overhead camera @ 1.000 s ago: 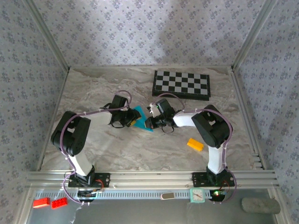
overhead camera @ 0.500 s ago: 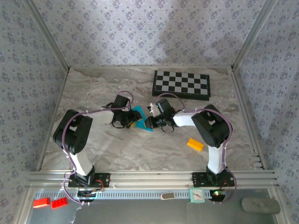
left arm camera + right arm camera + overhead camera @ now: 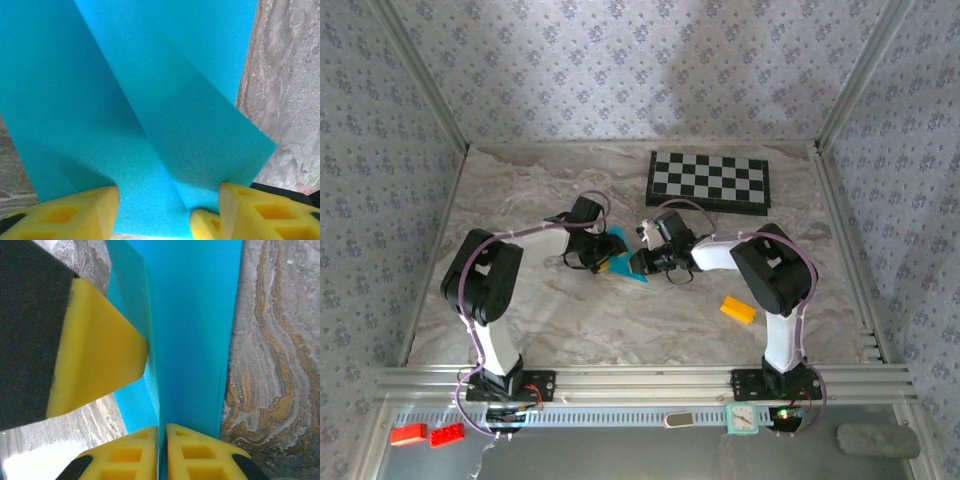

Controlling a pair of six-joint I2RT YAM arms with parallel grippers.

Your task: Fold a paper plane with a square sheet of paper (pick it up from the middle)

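Few folds are done so far: the paper [image 3: 150,100], mid-frame in the top view, is creased narrow, my right fingers [image 3: 127,457] clamped on its fold, my left fingers [image 3: 70,215] apart astride its edge, much folding left.

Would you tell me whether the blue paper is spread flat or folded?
Folded: the left wrist view shows one flap of the blue paper overlapping the layer beneath along a crease; the right claw pinches a fold.
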